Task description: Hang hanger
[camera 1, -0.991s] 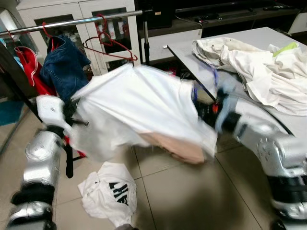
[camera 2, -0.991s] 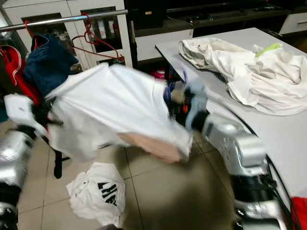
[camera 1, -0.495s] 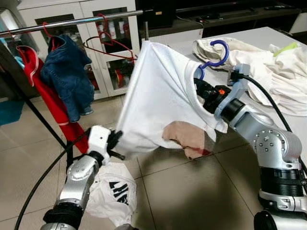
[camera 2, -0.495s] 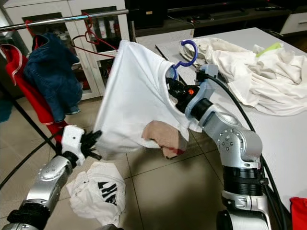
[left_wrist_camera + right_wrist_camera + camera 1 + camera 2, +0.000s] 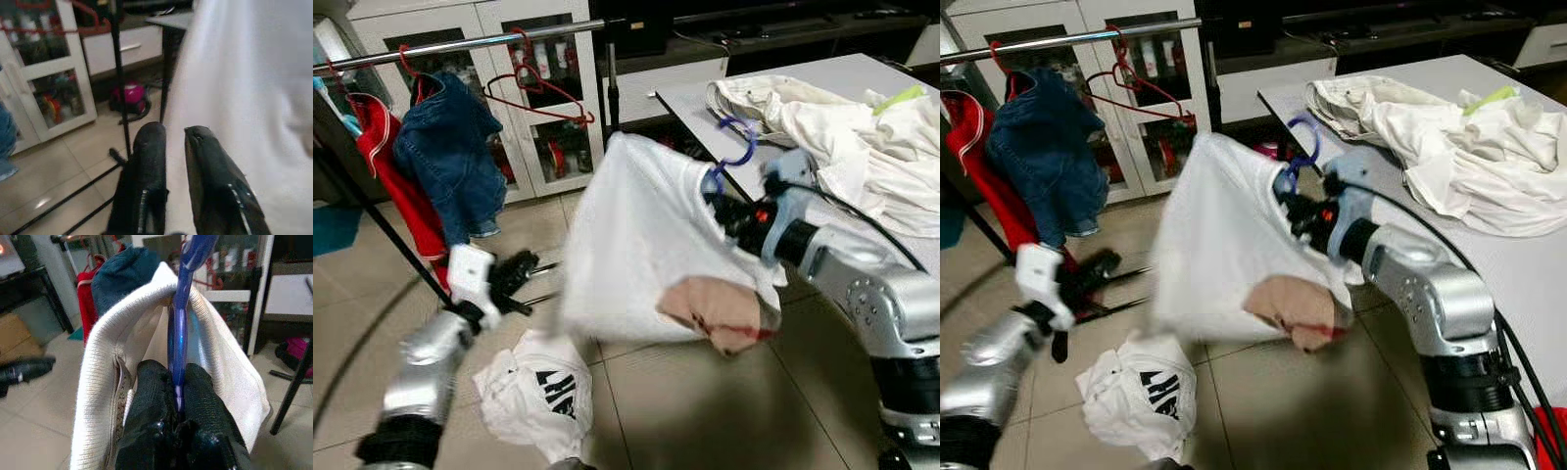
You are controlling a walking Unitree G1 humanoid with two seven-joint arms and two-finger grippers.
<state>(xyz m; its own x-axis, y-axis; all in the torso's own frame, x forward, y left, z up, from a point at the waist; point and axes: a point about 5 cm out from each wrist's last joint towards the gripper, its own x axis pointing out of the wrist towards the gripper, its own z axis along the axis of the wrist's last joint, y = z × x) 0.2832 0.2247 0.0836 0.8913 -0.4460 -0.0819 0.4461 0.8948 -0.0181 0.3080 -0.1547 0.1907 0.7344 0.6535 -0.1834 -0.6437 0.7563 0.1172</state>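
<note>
A crumpled printed white cloth (image 5: 536, 390) lies on the glossy floor tiles. Above it, the left gripper (image 5: 172, 138) hovers empty, fingers slightly parted, beside a draped white T-shirt (image 5: 641, 245). The right gripper (image 5: 175, 382), arm bent forward, pinches the shirt's smooth blue plastic hanger (image 5: 180, 308), well short of the metal rail (image 5: 460, 44).

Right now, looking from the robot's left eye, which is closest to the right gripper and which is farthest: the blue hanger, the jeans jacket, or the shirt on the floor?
From the right gripper:
1. Blue hanger, pinched in its fingers.
2. Shirt on the floor, down to its left.
3. Jeans jacket, far left on the rail.
</note>
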